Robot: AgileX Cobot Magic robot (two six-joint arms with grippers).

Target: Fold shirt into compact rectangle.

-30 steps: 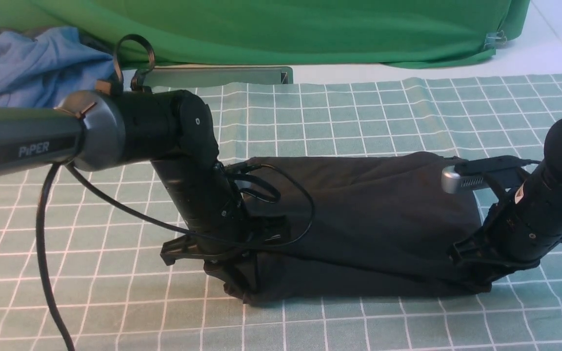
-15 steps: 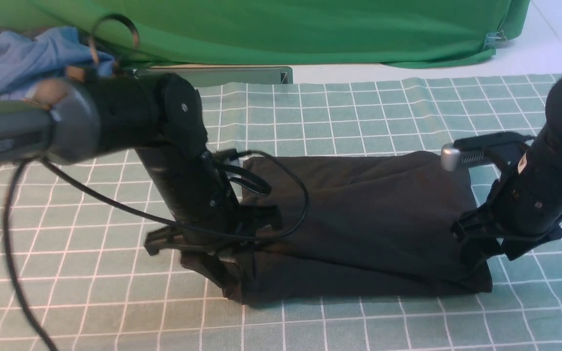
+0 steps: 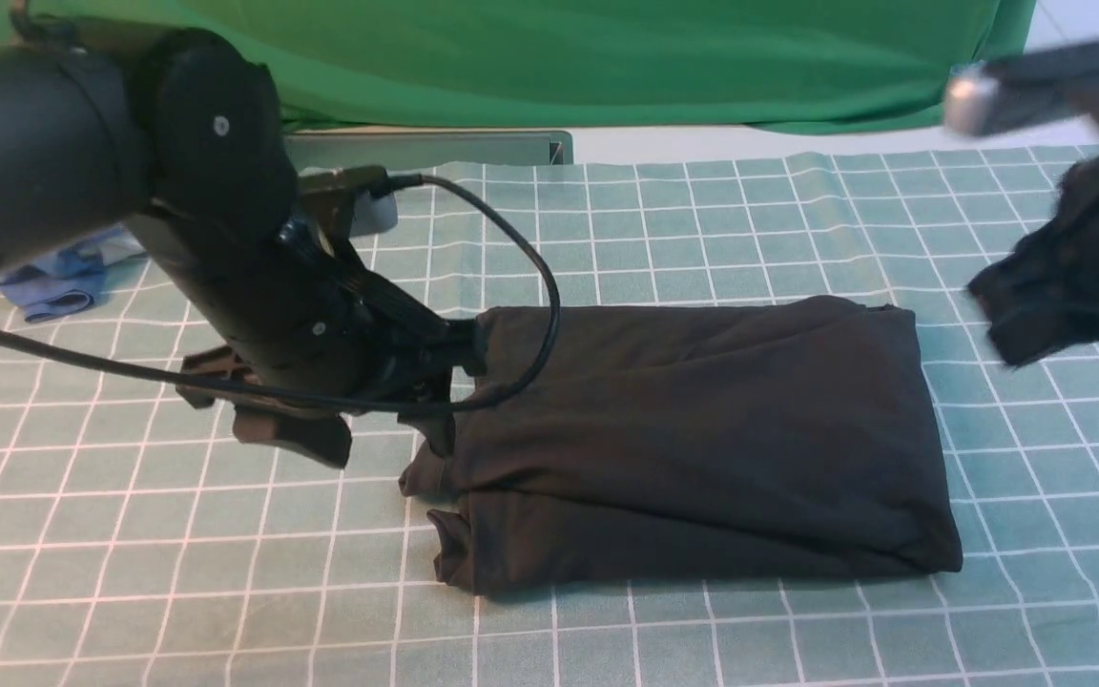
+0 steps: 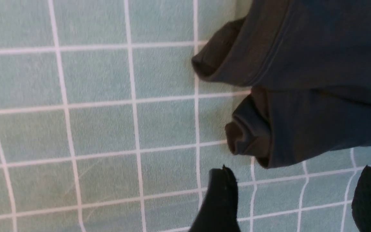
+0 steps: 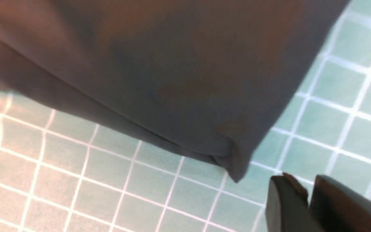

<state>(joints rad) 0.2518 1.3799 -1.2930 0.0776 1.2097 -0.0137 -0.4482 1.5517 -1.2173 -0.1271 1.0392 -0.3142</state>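
- My left hand (image 4: 288, 199) hung open just beside the shirt (image 3: 702, 439) — empty.
- Right hand (image 5: 304, 199) looked closed, empty, clear of cloth.
- Risk, I judged: loose rolled ends could spring open.

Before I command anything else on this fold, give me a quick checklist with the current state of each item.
1. Left gripper free of the shirt: ok. Its fingers are apart with only the checked cloth between them.
2. Right gripper free of the shirt: ok. It sits beside the shirt's corner, closed on nothing.
3. Shirt lies as a compact rectangle: mostly ok. The front view shows a tidy block.
4. Edges tucked: not ok. At the shirt's left end, two rolled fabric ends stick out.
5. Shirt flat on the checked cloth: ok.
6. Right arm settled: not ok. It is blurred in the front view.
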